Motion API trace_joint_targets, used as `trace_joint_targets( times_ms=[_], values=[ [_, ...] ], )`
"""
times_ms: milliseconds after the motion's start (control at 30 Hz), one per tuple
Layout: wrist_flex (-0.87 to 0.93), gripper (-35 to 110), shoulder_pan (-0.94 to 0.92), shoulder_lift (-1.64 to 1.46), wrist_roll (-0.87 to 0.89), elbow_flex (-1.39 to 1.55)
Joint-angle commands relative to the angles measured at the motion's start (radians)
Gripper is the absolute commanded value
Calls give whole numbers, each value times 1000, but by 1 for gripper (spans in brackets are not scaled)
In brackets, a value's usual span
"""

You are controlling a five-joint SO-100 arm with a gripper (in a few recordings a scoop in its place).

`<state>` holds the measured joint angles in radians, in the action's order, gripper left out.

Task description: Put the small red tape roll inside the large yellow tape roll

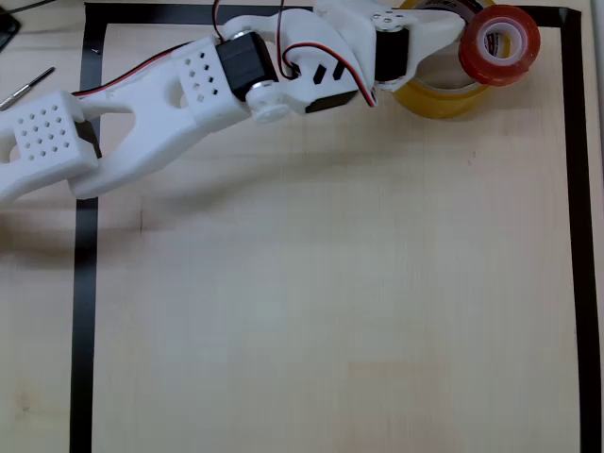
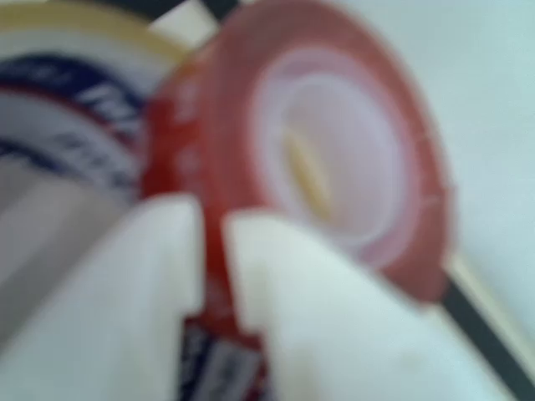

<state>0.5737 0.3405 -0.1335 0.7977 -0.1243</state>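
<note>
1. Now your gripper (image 2: 213,276) pinches the small red tape roll (image 1: 499,44) by its band, white fingers (image 2: 125,284) pressed on either side.
2. You hold it tilted over the right rim of the large yellow tape roll (image 1: 444,94).
3. Both sit at the top-right corner of the black-taped wooden table (image 1: 330,283) in the overhead view.

The arm covers much of the large yellow tape roll (image 1: 444,94) in the overhead view, and the picture's top edge cuts its far rim. The wrist view is blurred throughout: the print on the yellow roll's core is unreadable, and the claw (image 2: 213,251) fingers are soft white shapes cut off at the bottom edge.
</note>
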Motion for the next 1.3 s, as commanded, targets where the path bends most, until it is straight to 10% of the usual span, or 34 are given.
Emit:
trace_joint_targets(
  times_ms=[0,1267],
  values=[
    [-44,0,-23,-146,-8,-104],
    [-60,0,-37,-31,64,-118]
  ],
)
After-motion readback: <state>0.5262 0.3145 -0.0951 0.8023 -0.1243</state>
